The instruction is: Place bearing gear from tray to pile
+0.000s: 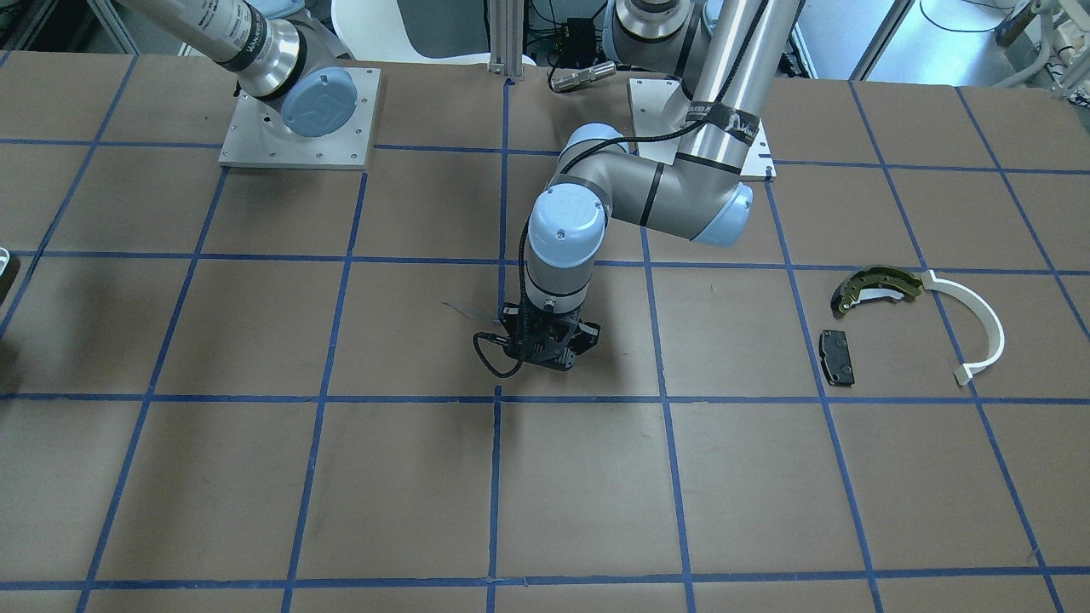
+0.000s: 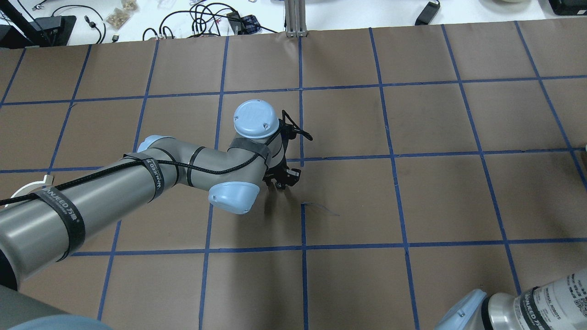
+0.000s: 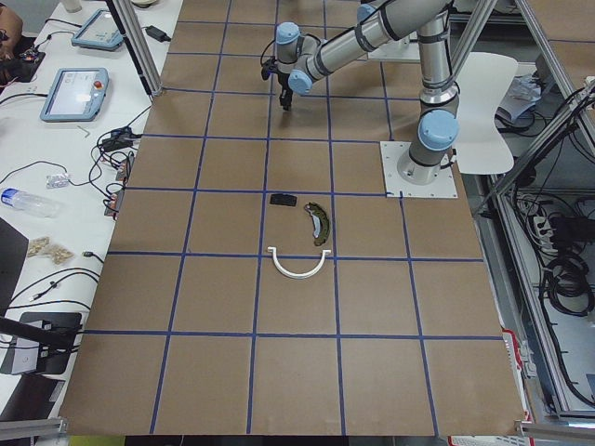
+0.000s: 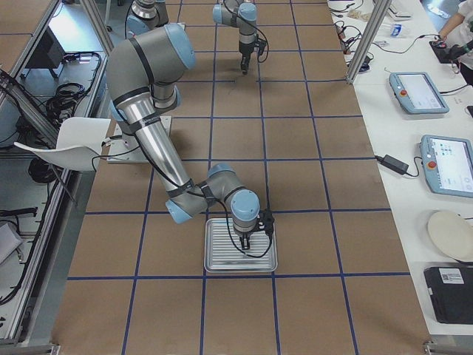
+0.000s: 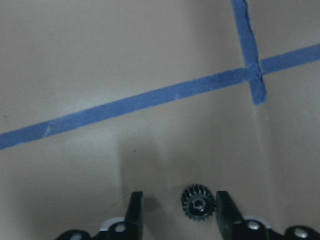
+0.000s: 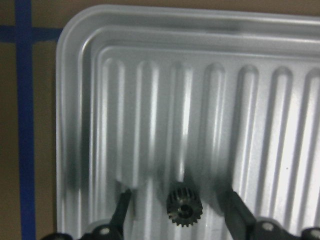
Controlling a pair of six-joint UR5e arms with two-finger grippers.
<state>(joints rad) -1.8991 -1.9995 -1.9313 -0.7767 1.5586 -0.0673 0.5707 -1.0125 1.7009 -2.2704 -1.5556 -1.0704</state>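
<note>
R claw (image 6: 176, 195) apart astride gear (image 6: 184, 209) in tray (image 6: 67, 75), pre-grasp; L claw (image 5: 178, 196) apart round 2nd gear (image 5: 198, 202), prob. relay to pile (image 1: 877, 285).

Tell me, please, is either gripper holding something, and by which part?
Nothing is held. The left gripper is open, with a small gear between its fingers on the table. The right gripper is open over a second gear in the tray.

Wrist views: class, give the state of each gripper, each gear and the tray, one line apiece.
Left gripper: open, nothing clamped.
Left-view gear: flat on the table, between the fingers, ungripped.
Right gripper: open, nothing clamped.
Tray: one gear showing inside.
Right-view gear: resting in the tray, ungripped.
</note>
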